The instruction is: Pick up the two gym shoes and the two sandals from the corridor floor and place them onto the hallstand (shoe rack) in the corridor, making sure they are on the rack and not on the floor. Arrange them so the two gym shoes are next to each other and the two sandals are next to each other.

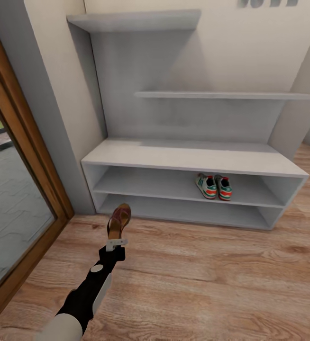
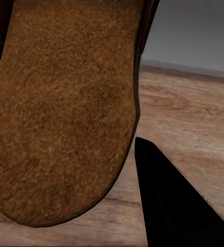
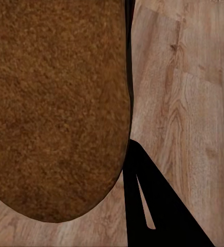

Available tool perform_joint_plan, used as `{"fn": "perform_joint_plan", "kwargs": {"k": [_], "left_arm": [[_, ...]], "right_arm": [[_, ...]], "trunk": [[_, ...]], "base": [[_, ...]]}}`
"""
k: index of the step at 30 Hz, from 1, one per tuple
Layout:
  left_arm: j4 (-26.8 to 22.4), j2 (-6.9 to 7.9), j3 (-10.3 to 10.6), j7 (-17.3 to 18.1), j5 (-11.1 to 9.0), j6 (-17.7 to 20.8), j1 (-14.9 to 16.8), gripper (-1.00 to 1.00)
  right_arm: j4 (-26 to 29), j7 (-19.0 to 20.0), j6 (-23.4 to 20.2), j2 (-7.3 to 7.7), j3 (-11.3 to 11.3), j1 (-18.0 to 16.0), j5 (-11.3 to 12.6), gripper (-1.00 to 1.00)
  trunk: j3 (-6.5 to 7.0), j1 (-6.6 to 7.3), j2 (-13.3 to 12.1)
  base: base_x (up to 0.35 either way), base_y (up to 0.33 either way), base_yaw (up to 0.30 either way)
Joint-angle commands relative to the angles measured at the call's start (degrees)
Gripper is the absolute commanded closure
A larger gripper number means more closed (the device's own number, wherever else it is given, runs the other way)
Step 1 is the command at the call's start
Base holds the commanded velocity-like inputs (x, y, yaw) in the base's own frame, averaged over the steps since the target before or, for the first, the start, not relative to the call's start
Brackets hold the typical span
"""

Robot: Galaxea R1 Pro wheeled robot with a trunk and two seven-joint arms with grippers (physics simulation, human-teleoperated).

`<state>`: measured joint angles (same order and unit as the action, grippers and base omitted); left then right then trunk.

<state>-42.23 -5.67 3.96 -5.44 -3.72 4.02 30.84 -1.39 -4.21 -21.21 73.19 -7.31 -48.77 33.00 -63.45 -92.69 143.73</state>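
the left end effector (image 1: 117, 237) is closed on one small brown leather-look sandal with a tan footbed (image 1: 119, 220), holding it by the heel, roughly level, above the light brown wood-plank corridor floor (image 1: 207, 279), just in front of the left part of the low wide light-grey hallstand bench with two long shelf compartments (image 1: 174, 158). in the left wrist view the sandal's rough brown footbed (image 2: 60, 103) is seen close up beside a dark finger (image 2: 168, 200).

the right wrist view gives a similar picture: another brown footbed (image 3: 55, 103) close to the camera over the floor planks, with a dark finger (image 3: 153, 206) beside it. that looks like the second sandal gripped by the right end effector, though i cannot tell for sure how firmly, or whether the jaws are fully closed on it.

the pair of cream-white lace-up gym shoes with green stripes and red-orange patches (image 1: 214, 186) already sits side by side on the upper shelf of the bench, toward the right.

the risks, as i judge them: the sandal is gripped near one end and points toe forward, so it could catch the bench's top edge when pushed into a compartment and twist out of the grip onto the floor. released too far out, it may topple off the shelf lip. set too far from its partner, the sandals would not end up adjacent. a wide sweep could also knock the gym shoes apart.
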Motion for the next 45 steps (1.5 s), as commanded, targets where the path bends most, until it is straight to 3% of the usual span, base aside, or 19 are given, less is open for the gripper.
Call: {"fn": "perform_joint_plan", "kwargs": {"k": [1,7,21,27,39,45], "left_arm": [[-0.1,0.04,0.3,-0.4,-0.2,0.4,0.0,1.00],[-0.1,0.04,0.3,-0.4,-0.1,0.4,0.0,1.00],[0.0,-0.08,0.3,-0.5,-0.2,0.4,0.1,1.00],[3.5,-0.67,0.2,-0.4,-0.2,0.4,0.8,1.00],[5.9,-1.99,0.2,-0.5,-0.2,3.7,6.3,1.00],[10.5,-2.70,0.3,-0.7,-0.2,4.1,12.6,1.00]], "right_arm": [[-0.1,-0.4,-0.1,0.02,-0.4,-0.3,0.0,1.00],[-0.1,-0.4,-0.1,-0.13,-0.4,-0.3,0.0,1.00],[-0.1,-0.2,-0.1,-0.09,-0.5,-0.3,0.2,1.00],[-0.1,-0.2,-0.1,-0.07,-0.5,-0.3,0.2,1.00],[-0.1,-0.2,-0.1,-0.07,-0.5,-0.3,0.2,1.00],[-0.1,-0.2,-0.1,-0.07,-0.5,-0.3,0.2,1.00]], "trunk": [[-0.38,-0.01,0.0],[-2.02,-0.14,0.1],[-2.16,-0.14,0.1],[-2.16,-0.14,0.1],[-2.16,-0.14,0.1],[-2.16,-0.14,0.1]], "base": [[0.000,0.000,0.000],[0.000,0.000,0.000],[0.000,0.000,0.000],[0.000,0.000,0.000],[0.000,0.000,0.000],[0.000,0.000,0.000]]}}
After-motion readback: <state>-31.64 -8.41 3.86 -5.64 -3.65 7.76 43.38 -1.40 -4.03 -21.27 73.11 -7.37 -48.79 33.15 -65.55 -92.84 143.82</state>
